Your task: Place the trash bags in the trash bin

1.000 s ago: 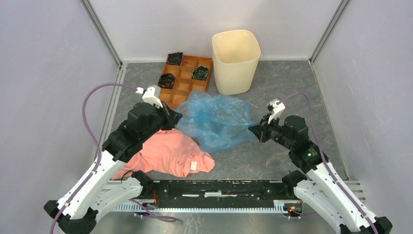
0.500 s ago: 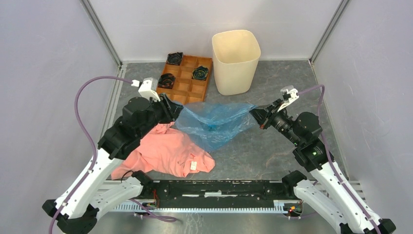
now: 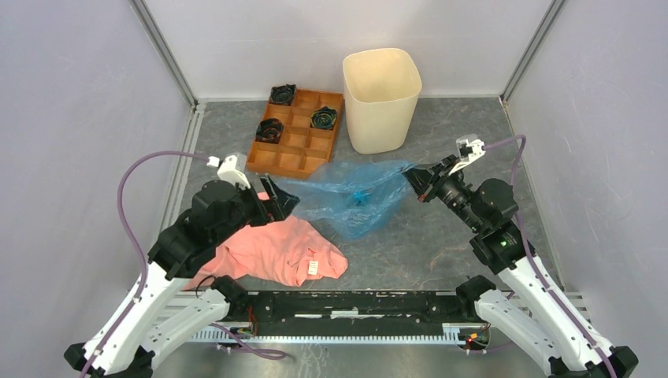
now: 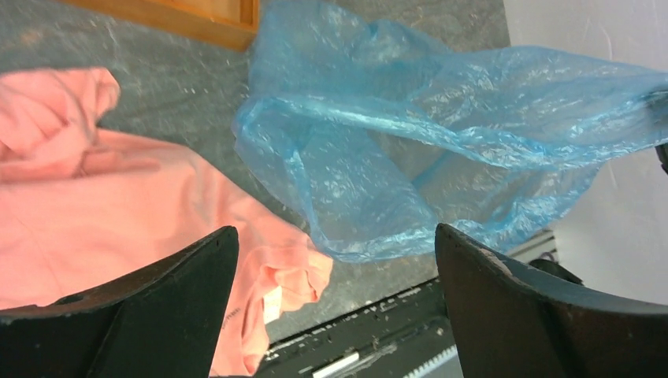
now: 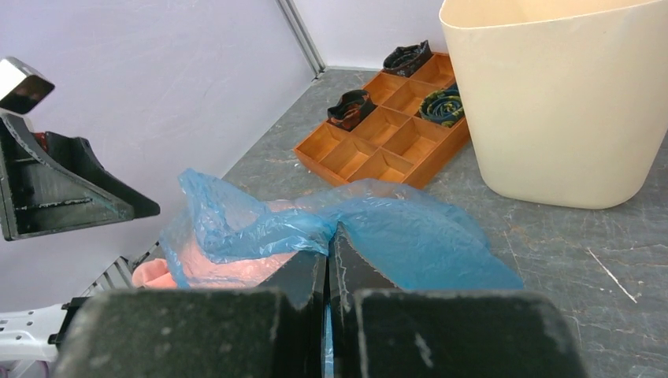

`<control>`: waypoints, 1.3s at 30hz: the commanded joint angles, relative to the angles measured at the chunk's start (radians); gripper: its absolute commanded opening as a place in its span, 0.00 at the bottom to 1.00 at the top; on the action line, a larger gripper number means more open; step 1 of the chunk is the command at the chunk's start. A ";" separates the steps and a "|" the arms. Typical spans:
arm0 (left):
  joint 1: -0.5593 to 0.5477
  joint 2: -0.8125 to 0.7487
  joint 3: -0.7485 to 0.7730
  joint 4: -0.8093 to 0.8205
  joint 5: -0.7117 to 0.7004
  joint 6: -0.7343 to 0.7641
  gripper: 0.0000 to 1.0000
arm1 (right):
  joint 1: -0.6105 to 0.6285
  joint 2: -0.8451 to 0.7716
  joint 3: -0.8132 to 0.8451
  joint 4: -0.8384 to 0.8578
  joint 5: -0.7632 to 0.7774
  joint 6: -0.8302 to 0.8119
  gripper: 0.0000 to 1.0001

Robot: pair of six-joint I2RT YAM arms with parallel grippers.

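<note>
the light-blue trash bag (image 3: 356,197) is showing wrinkled and translucent, drawn up at its right corner and sagging onto the grey table (image 3: 441,236), on the near side of the cream trash bin (image 3: 381,98) and apart from it. the right gripper (image 3: 410,179) is pinching that corner, fingers pressed together on the film. the left gripper (image 3: 280,203) is gaping wide, gripping nothing, near the bag's left edge. a salmon-pink garment (image 3: 272,248) is lying under that arm; an orange-brown tray (image 3: 295,150) is sitting left of the bin.

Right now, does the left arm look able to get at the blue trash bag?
Probably yes. The left pincer is open and the trash bag hangs ahead of it, nothing between. The right pincer is shut on its far edge; the pink garment lies below.
</note>
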 commanded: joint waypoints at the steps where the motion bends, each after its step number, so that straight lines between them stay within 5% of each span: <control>1: -0.002 0.000 -0.089 0.086 0.087 -0.167 0.98 | 0.001 -0.002 -0.016 0.069 -0.002 0.016 0.01; 7: -0.002 0.096 -0.243 0.367 0.228 -0.256 0.95 | 0.001 -0.031 -0.038 0.071 -0.005 0.032 0.01; 11: -0.002 0.207 -0.253 0.434 0.259 -0.253 0.84 | 0.001 -0.050 -0.041 0.054 0.004 0.037 0.01; 19: -0.002 0.145 -0.139 0.339 0.076 -0.123 0.04 | 0.001 -0.053 -0.047 -0.022 -0.002 -0.035 0.01; 25: -0.002 0.002 -0.089 0.213 -0.163 -0.033 0.02 | 0.000 0.005 -0.004 -0.149 0.007 -0.162 0.23; 29: -0.002 -0.057 -0.090 0.168 -0.267 0.006 0.02 | 0.001 0.072 0.067 -0.228 0.029 -0.274 0.56; 32: -0.002 -0.087 -0.090 0.165 -0.323 0.052 0.02 | 0.001 0.144 0.167 -0.335 0.116 -0.354 0.70; 39: -0.002 -0.013 -0.100 0.158 -0.404 0.154 0.02 | 0.001 0.253 0.312 -0.330 0.136 -0.441 0.89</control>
